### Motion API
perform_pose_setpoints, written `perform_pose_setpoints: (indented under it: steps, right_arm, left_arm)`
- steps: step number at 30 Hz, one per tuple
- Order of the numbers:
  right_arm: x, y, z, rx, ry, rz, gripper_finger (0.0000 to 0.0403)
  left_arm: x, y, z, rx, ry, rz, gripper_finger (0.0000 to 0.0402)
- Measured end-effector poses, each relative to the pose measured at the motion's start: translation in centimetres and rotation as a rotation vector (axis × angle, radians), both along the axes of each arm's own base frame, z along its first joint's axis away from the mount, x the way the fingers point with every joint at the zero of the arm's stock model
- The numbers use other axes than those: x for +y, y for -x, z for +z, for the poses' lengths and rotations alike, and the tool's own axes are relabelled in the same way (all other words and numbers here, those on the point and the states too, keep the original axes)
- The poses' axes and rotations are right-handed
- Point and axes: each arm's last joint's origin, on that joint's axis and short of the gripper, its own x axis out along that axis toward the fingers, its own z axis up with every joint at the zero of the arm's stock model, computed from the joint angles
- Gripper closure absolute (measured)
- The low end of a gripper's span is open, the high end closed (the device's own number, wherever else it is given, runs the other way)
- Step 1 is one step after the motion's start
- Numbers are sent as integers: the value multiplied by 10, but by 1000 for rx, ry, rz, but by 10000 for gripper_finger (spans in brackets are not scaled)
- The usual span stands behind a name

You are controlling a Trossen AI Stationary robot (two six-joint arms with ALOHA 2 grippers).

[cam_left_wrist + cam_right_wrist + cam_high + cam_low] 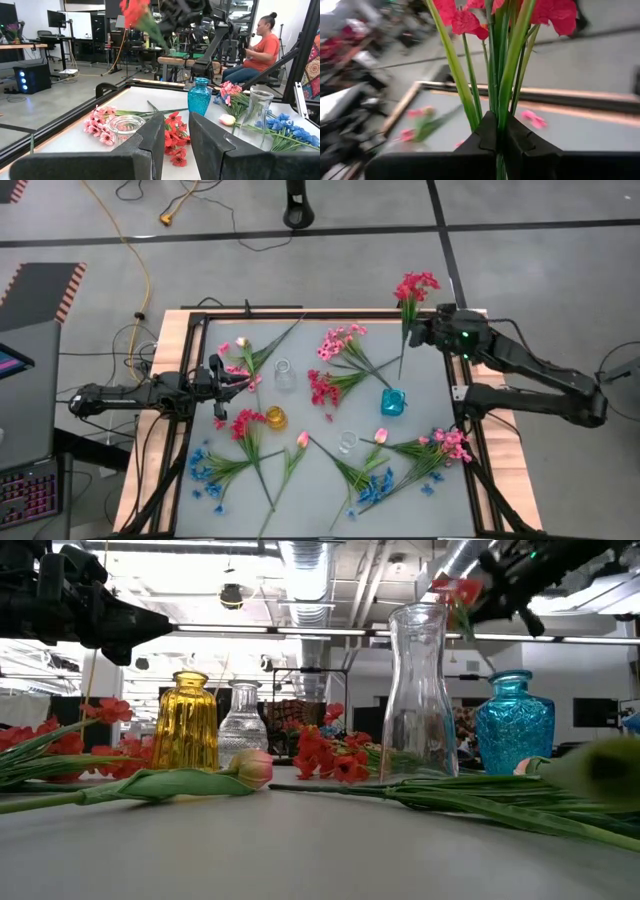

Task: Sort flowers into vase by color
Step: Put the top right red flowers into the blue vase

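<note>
My right gripper hovers over the table's far right part, shut on a red flower sprig whose blossoms point toward the far edge. My left gripper is open and holds nothing. It is above the table's left side, pointing right, close to a pink sprig and a small clear vase. Also standing on the table are a yellow vase, a blue vase and another clear vase. Red, pink and blue sprigs lie flat around them. My right gripper pinches the red sprig's bundle of green stems between its two fingers, below the blossoms. The fingers come from the table's right and lie across the stems. The sprig is lifted clear of the table, and its stem end trails toward the near side.
More sprigs lie near the front: red, blue, pink and two tulips. A black frame edges the table. A person sits beyond the table in the left wrist view.
</note>
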Motion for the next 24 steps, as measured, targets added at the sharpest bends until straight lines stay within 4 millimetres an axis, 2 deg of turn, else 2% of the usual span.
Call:
perform_pose_setpoints:
  steps: [6, 11, 17, 24]
  right_arm:
    - [24, 8, 17, -97, 124, 146, 367]
    - [41, 6, 20, -90, 193, 260, 366]
    - [60, -3, 1, -47, 259, 268, 366]
    - [80, -4, -19, 4, 296, 217, 365]
  left_arm:
    - [0, 0, 0, 0, 0, 0, 325]
    - [0, 0, 0, 0, 0, 0, 325]
    - [0, 0, 0, 0, 0, 0, 325]
    - [0, 0, 0, 0, 0, 0, 325]
